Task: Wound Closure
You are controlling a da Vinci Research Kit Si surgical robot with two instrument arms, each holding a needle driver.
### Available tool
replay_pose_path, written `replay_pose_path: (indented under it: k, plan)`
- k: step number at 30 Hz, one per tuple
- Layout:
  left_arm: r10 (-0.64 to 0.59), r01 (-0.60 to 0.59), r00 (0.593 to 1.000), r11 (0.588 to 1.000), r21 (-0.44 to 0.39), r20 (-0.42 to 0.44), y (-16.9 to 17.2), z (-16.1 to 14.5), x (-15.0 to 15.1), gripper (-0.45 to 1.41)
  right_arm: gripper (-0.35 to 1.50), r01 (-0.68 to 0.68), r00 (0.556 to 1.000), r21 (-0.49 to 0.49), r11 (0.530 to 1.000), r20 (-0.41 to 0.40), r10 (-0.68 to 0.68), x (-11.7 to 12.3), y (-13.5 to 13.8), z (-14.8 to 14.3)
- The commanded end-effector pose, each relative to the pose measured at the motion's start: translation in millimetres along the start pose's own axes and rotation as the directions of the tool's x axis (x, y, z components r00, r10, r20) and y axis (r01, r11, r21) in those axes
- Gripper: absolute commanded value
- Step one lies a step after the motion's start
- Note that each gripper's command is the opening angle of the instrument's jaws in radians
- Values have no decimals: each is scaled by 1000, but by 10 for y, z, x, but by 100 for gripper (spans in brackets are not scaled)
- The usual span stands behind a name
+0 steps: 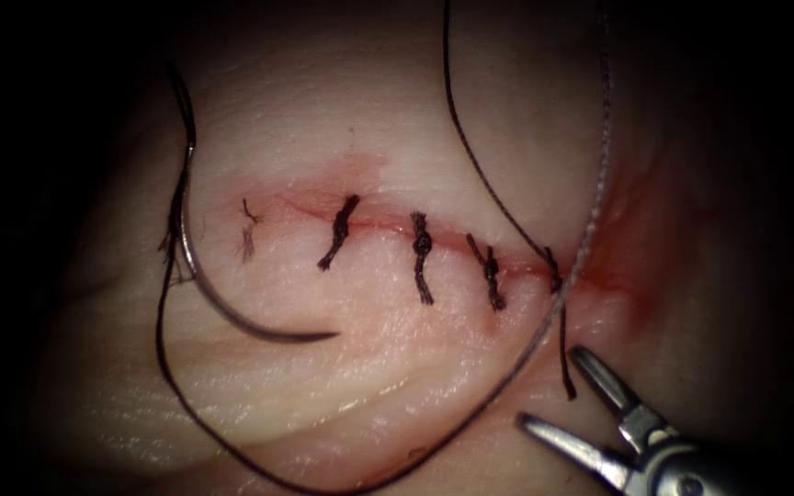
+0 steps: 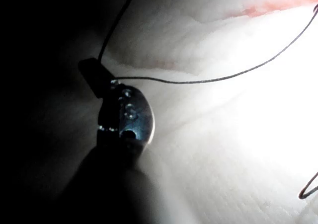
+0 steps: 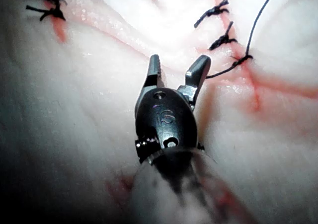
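The curved needle (image 1: 232, 317) lies free on the tissue (image 1: 397, 129), left of the stitched cut (image 1: 379, 223), with its tip pointing right; neither tool holds it. Thread (image 1: 470, 156) runs from the rightmost stitch (image 1: 553, 271) upward, and a long loop sweeps below the cut back toward the needle. My right tool (image 1: 551, 388) stands open below the cut's right end and holds nothing; a short thread tail (image 1: 564, 363) hangs beside its upper jaw. Up close the right tool (image 3: 179, 65) gapes just short of the stitch line. My left tool (image 2: 94, 75) looks shut on the thread (image 2: 198, 81).
Several tied stitches (image 1: 421, 253) cross the cut, with a short cut end (image 1: 248, 230) at its left. Red fluid (image 1: 636, 230) stains the tissue around the cut's right end.
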Motion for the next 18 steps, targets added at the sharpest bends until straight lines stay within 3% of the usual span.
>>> replay_pose_path:
  k: [1, 2, 6, 7, 8, 9, 11, 14, 15, 18]
  plan:
    - [3, -3, 1000, 1000, -3, -6, -4, 8, -3, -45, 111, -6, 1000, -2, 1000, -1, 6, 1, -3, 8]
    - [-45, 43, 997, 999, -33, -69, 7, 6, 17, -45, 118, -24, 1000, 1, 1000, 1, 24, 7, 0, 6]
    - [-104, 93, 984, 993, -76, -143, 24, 1, 45, -45, 111, -22, 1000, 39, 999, -20, 23, 14, 8, 1]
    - [-140, 116, 966, 986, -120, -218, 46, -4, 75, -45, 109, 111, 994, 66, 992, -3, -111, 22, 20, -3]
    - [-140, 116, 966, 986, -120, -218, 46, -4, 75, -45, 109, 111, 994, 66, 992, -3, -111, 22, 20, -3]
    - [-165, 131, 953, 981, -145, -254, 61, -6, 94, -45, 109, 146, 989, 102, 984, 22, -149, 28, 29, -4]
    - [-190, 143, 937, 974, -174, -293, 78, -10, 115, -45, 123, 150, 987, 157, 976, 31, -156, 36, 43, -1]
    - [-236, 164, 908, 961, -224, -346, 100, -16, 144, -45, 121, 128, 991, 215, 968, 21, -135, 43, 64, 6]
    - [-244, 165, 900, 957, -237, -361, 107, -18, 153, -45, 116, 124, 991, 227, 966, 22, -132, 44, 69, 8]
    - [-295, 182, 866, 938, -294, -404, 136, -26, 184, -45, 42, 115, 991, 314, 942, 29, -130, 42, 82, 23]
